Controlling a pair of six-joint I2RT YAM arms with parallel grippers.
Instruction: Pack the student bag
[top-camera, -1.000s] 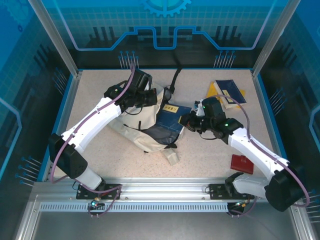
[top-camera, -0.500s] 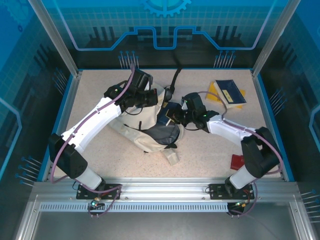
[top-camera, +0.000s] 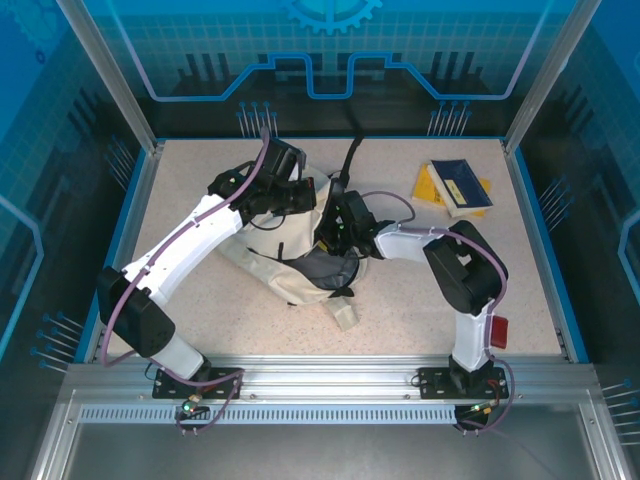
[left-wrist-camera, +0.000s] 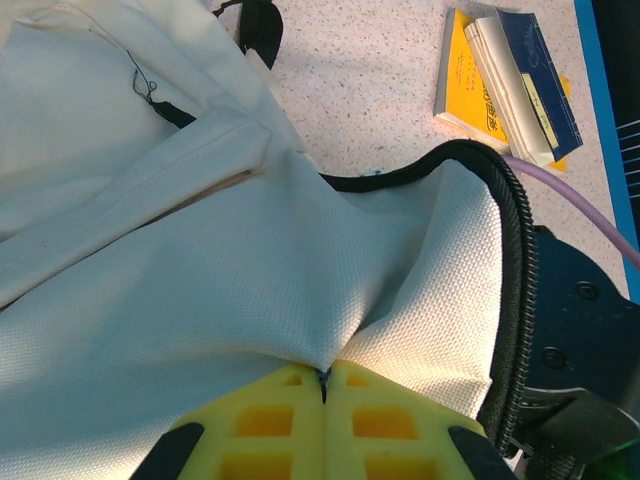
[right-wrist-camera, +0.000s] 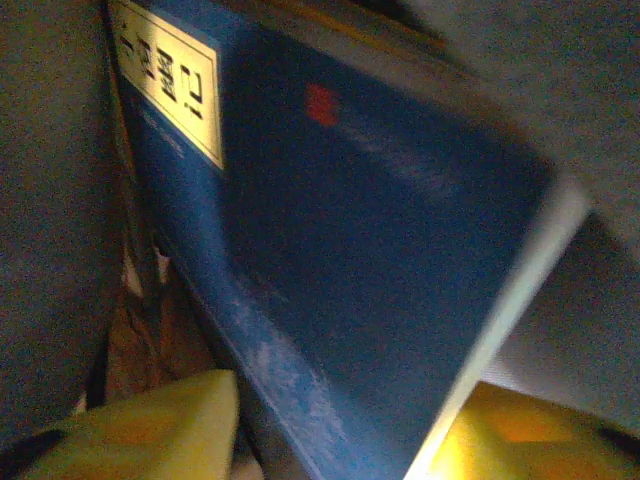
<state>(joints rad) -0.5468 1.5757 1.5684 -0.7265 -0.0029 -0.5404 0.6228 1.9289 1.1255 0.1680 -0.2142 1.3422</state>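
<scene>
At the left, the left claw (left-wrist-camera: 322, 375) has its yellow fingers pressed together on a pinch of cream cloth, holding up one lip of the student bag (top-camera: 285, 265), which lies slumped on the speckled surface (top-camera: 420, 290) left of centre, between the two arms. Its mouth is held agape, with the black zip trim (left-wrist-camera: 515, 290) curving round the raised edge. Reaching into that mouth from the right is the right claw (right-wrist-camera: 340, 432). In its own wrist view the surroundings are dark, as they would be inside the bag, and a blue book (right-wrist-camera: 370, 230) with a pale label fills the space ahead. The fingers stand apart on either side of the book's lower edge, and I cannot tell whether they grip it or merely flank it. I judge that this book is as good as packed, deep in the opening and needing only to be left there. Further right, near the far edge of the surface, a yellow book (top-camera: 428, 183) and a dark-blue book (top-camera: 460, 182) lie stacked askew, well apart from the bag. At the near right a small red item (top-camera: 497, 330) lies just beside the right arm's upright link. So the packing looks partly done, with at least these three things to fetch and the zip not yet closed.
</scene>
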